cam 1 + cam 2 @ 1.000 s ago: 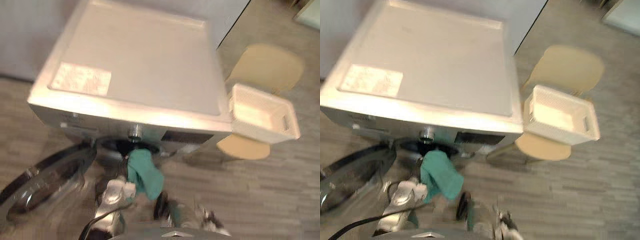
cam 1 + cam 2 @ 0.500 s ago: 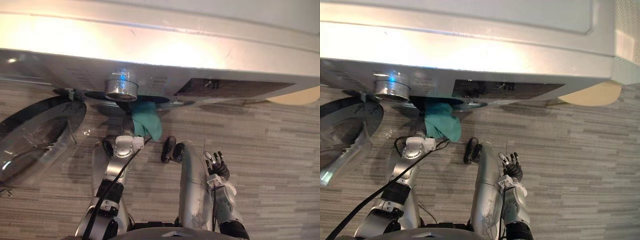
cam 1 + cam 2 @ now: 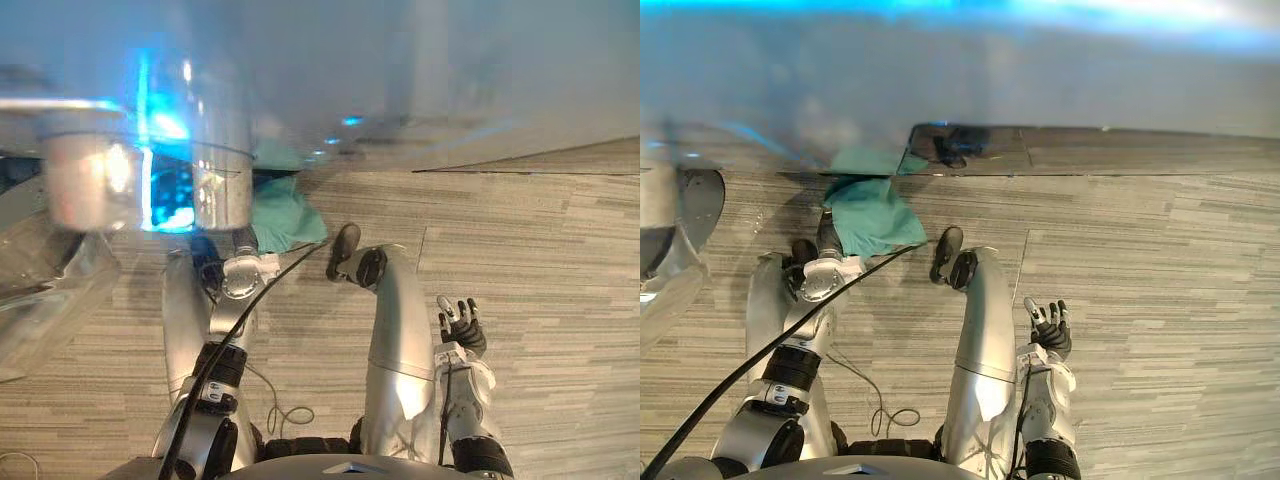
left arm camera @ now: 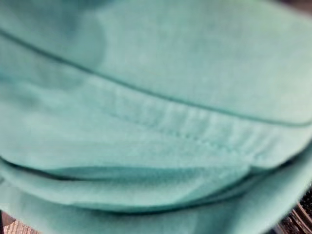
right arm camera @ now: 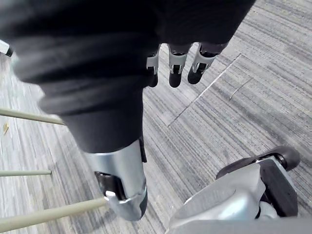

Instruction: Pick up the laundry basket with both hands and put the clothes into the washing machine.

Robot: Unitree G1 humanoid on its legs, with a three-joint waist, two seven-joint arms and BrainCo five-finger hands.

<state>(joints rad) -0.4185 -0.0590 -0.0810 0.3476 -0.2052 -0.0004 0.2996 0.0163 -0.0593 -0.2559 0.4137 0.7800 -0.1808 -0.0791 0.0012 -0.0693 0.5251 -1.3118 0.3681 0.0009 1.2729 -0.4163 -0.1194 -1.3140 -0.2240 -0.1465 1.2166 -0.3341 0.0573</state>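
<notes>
Over on the left, the washing machine's round door (image 3: 45,290) hangs open, glassy and out of the way. Just beside it the robot's left arm reaches up and forward. The left hand (image 3: 826,238) is buried in the teal garment (image 3: 872,215), and the cloth covers it, so I cannot tell how that hand is set.

The garment lies directly beyond the hand, on the machine side of it. It is bunched, with its upper edge tucked under the front lip of the washing machine (image 3: 420,70) and the rest hanging out over the floor (image 3: 560,250). In the left wrist view the teal folds sit right up against the camera.

To my eye, the line that matters runs straight from wrist through cloth into the machine. The push wants to go forward along the arm, not sideways.

Off to the right, the right hand (image 3: 462,328) hangs low by the robot's side, spread and holding nothing, well apart from the garment. The left hand is plainly the nearer one, and I'd judge that feeding the cloth in falls to it.
</notes>
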